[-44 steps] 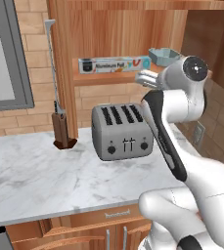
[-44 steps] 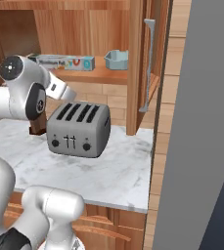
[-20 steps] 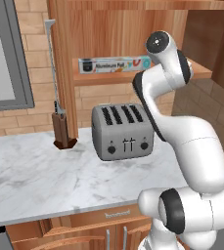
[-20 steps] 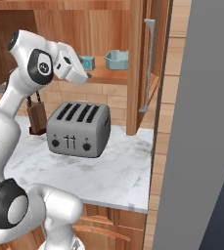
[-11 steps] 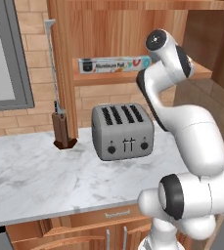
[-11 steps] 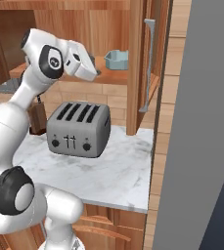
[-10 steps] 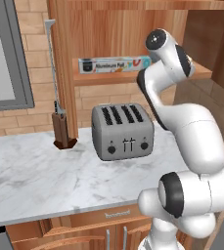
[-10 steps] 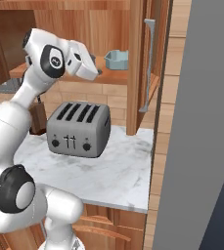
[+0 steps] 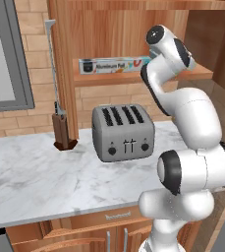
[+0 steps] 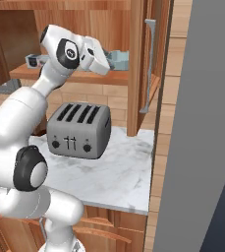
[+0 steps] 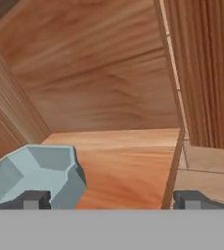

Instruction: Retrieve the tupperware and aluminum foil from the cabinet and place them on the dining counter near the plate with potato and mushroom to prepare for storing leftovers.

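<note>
The cabinet stands open above the worktop. On its plank shelf lies the aluminum foil, a long white box with dark lettering, at the left. The pale blue-grey tupperware rests at the shelf's right end. My gripper is raised to shelf height, just left of the tupperware. In the hand view my gripper is open, and the tupperware sits low on the left by one fingertip, not between the jaws. The dining counter and the plate with potato and mushroom are out of view.
A grey four-slot toaster stands on the marble worktop below the shelf. A dark wooden holder stands to its left. The open cabinet door with its grey handle hangs right of the tupperware.
My hand has swung right along the shelf, from in front of the foil toward the tupperware. The jaws have stayed open. Foil and tupperware have not moved.
</note>
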